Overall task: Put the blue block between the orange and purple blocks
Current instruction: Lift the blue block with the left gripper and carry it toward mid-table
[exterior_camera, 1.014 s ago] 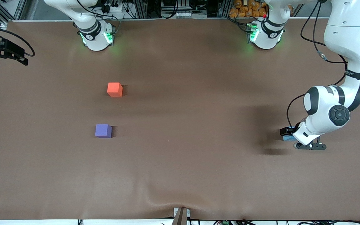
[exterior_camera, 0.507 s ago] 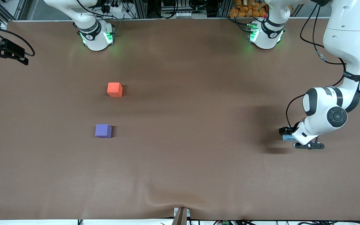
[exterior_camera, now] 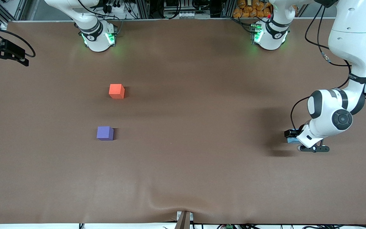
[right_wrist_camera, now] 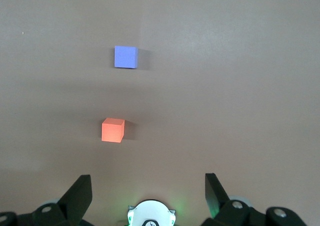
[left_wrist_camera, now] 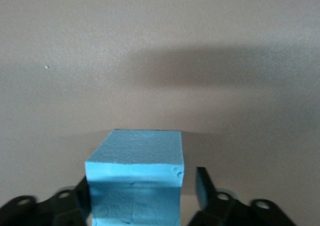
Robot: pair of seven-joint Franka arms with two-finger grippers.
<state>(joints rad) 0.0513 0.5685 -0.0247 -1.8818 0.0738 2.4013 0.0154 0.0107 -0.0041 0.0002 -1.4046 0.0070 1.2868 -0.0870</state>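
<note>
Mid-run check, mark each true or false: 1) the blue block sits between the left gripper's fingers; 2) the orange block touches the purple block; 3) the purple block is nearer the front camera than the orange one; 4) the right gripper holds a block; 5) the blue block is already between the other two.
1) True: the blue block sits between the left gripper's fingers, one finger apart from it.
2) False: the orange block and purple block stand well apart.
3) True.
4) False: the right gripper is open and empty, up over the table's right-arm end.
5) False: it is at the left arm's end.
</note>
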